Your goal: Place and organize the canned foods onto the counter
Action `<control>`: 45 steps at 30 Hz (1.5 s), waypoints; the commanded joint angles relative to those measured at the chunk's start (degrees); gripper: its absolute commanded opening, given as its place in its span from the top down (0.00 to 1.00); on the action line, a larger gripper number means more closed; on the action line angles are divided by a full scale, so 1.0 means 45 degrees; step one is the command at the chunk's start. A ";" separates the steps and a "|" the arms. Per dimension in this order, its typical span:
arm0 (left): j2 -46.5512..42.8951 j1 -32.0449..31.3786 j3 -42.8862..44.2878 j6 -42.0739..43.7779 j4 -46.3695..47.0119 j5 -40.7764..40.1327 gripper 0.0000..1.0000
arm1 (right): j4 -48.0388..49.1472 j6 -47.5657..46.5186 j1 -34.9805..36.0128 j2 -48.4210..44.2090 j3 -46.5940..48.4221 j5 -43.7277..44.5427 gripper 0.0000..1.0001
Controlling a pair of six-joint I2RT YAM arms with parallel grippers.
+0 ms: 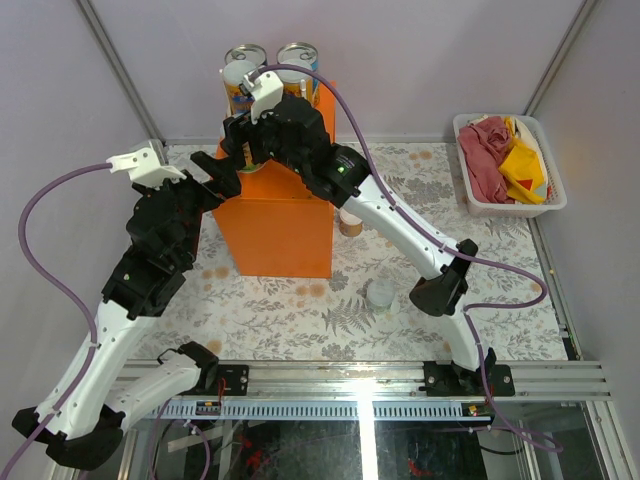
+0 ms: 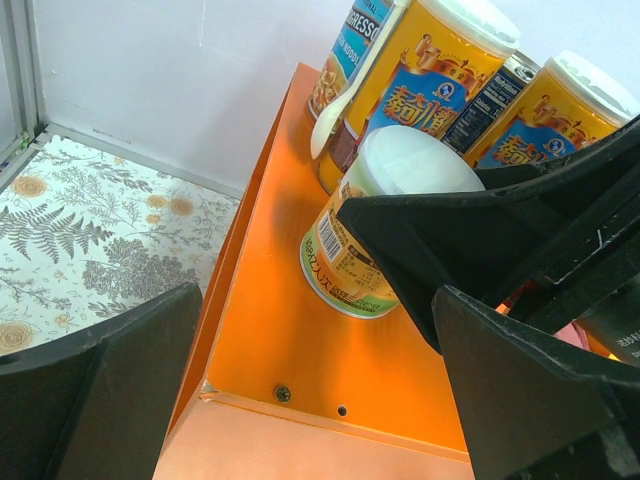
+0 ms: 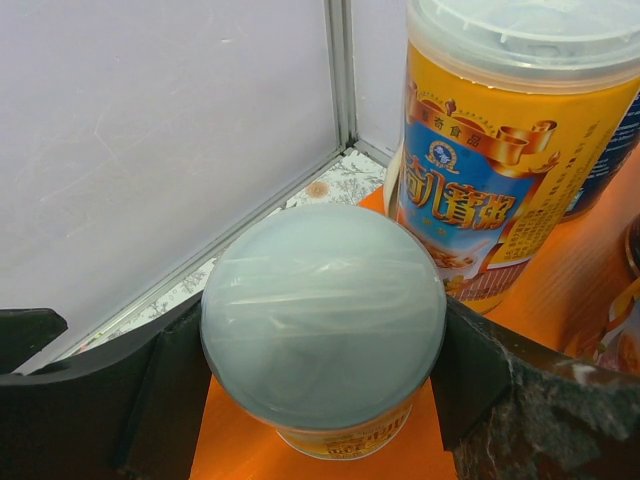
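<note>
The short pale-lidded can point(image 3: 323, 315) stands on the orange counter point(image 2: 290, 330), just in front of a tall yellow-orange can point(image 3: 500, 150). The right gripper point(image 3: 320, 375) clasps it on both sides. The left gripper point(image 2: 310, 400) hangs at the counter's left edge, jaws spread wide and holding nothing.

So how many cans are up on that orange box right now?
5: two blue-labelled cans at the back, two tall yellow cans in front of them, one short pale-lidded can nearest, inside the right gripper. Its arm may hide others.
</note>
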 commanded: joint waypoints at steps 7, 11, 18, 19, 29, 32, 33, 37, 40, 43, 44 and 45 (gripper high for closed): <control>-0.0185 0.0025 -0.0327 -0.0096 0.1010 -0.0135 0.00 | -0.0589 0.0374 0.0420 -0.0420 -0.0751 -0.0504 0.76; -0.0142 0.0044 -0.0316 -0.0168 0.1002 -0.0028 0.00 | -0.0710 0.0335 0.0427 -0.0101 -0.0388 -0.0336 0.75; -0.0193 0.0042 -0.0367 -0.0377 0.0838 0.0073 0.00 | -0.0451 0.0160 0.0405 0.0362 -0.0201 -0.0068 0.71; -0.0196 0.0045 -0.0359 -0.0392 0.0812 0.0062 0.00 | -0.0393 0.0163 0.0399 0.0419 -0.0164 -0.0095 0.71; -0.0305 0.0046 -0.0344 -0.0550 0.0558 0.0150 0.00 | -0.0296 0.0121 0.0397 0.0584 -0.0134 0.0025 0.57; -0.0325 0.0046 -0.0348 -0.0587 0.0495 0.0184 0.00 | -0.0060 0.0094 0.0403 0.0205 -0.0648 0.0289 0.39; -0.0339 0.0043 -0.0364 -0.0612 0.0479 0.0181 0.00 | 0.0029 0.0057 0.0399 0.0065 -0.0796 0.0320 0.34; -0.0391 0.0046 -0.0403 -0.0704 0.0493 0.0215 0.00 | -0.0040 0.0052 0.0398 -0.0134 -0.0833 0.0181 0.24; -0.0331 0.0046 -0.0355 -0.0744 0.0512 0.0294 0.00 | -0.0064 0.0096 0.0401 -0.0319 -0.0994 0.0081 0.20; -0.0283 0.0046 -0.0296 -0.0784 0.0513 0.0395 0.00 | 0.0138 0.0091 0.0404 -0.0639 -0.1300 0.0178 0.16; -0.0263 0.0046 -0.0281 -0.0802 0.0513 0.0390 0.00 | 0.0137 0.0076 0.0406 -0.0714 -0.1319 0.0204 0.15; -0.0271 0.0046 -0.0258 -0.0822 0.0528 0.0409 0.00 | 0.0134 0.0073 0.0399 -0.0765 -0.1322 0.0200 0.15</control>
